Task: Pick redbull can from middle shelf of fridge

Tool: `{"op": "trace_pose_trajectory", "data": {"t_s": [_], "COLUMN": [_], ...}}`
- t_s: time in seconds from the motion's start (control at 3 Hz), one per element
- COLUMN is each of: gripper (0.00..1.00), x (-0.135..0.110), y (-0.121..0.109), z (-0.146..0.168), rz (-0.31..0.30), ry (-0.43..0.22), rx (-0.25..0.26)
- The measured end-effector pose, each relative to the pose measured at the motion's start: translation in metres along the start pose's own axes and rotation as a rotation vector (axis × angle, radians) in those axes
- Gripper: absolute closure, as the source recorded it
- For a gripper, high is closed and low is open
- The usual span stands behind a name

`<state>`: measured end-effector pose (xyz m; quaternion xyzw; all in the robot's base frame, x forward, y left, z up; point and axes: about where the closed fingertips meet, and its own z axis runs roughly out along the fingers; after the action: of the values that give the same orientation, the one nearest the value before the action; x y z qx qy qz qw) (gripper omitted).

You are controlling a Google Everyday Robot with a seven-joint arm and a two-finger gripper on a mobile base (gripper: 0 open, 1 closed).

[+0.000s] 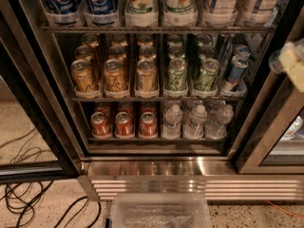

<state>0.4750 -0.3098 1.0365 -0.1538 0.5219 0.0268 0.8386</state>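
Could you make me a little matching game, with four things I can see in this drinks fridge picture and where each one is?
Things:
1. gold cans
2. red cans
3. redbull can
4. gripper

Places:
A. right end of the middle shelf
B. far right of the view, outside the shelves
C. left of the bottom shelf
D. left of the middle shelf

Pairs: 1-D, 2-C, 3-A, 4-B.

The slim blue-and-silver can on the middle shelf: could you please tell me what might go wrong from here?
The slim blue-and-silver redbull can leans on the dark wire middle shelf, so a nudge might topple it. The cream gripper sits at the right edge, beyond the black door frame, which it could clip reaching in.
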Motion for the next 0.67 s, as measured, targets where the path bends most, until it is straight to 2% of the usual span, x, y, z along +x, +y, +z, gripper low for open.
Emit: {"op": "trace_pose_trajectory", "data": {"t_s": [0.33, 0.67], "gripper": [1.0, 1.0], "x": [-0.097, -0.133], "y": [0.013, 0.031], "z": [-0.015, -0.003], "rz": [0.022, 0.092], "ry": [-0.087, 0.002], "rx": [-0.103, -0.225]}}
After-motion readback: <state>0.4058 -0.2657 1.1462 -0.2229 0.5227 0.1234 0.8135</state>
